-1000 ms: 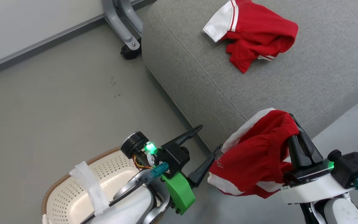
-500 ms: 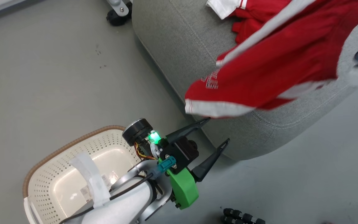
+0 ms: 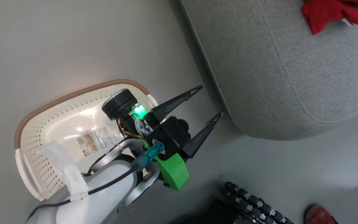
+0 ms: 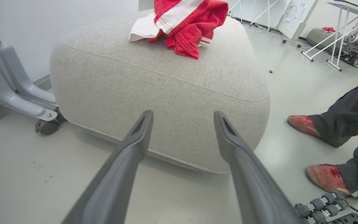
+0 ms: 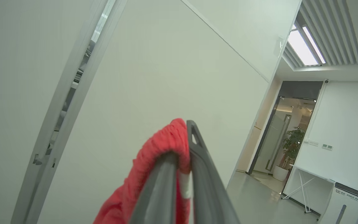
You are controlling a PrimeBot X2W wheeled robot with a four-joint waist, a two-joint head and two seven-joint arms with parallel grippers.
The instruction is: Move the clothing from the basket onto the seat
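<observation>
Head, left wrist: same seat (image 3: 284, 77)

Bare floor (image 4: 26, 186) before the left pincer (image 4: 182, 113), seat (image 4: 166, 90) flank just ahead — person's shoes (image 4: 303, 124) to its right

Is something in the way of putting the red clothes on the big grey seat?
Nothing visible is. The right gripper pinches red clothing. The seat has a mostly bare top, with just another red garment lying at its far end. A person's shoes stand on the floor beside the seat, not on it.
</observation>
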